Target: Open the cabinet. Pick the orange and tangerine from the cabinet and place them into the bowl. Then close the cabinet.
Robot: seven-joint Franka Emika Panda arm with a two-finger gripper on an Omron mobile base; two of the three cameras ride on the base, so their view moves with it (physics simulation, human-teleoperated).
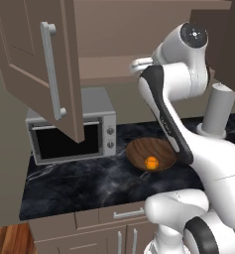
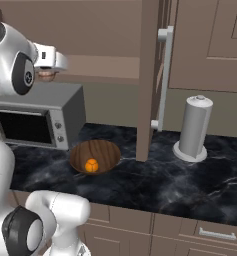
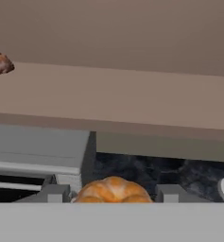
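The taupe-brown wall cabinet (image 1: 44,69) stands open. One orange fruit (image 1: 151,162) lies in the dark wooden bowl (image 1: 139,149); the claw (image 3: 114,194) grips a second orange fruit (image 3: 113,190). Placing and closing remain.

Both cabinet (image 1: 114,69) doors swung wide, shelf mouth clear; microwave (image 2: 37,120) crowded underneath, bowl (image 2: 96,155) unobstructed from above.

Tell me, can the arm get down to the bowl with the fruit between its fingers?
Probably yes: the bowl lies uncovered on the counter below the shelf, and the open cabinet door stands beside it, not over it.
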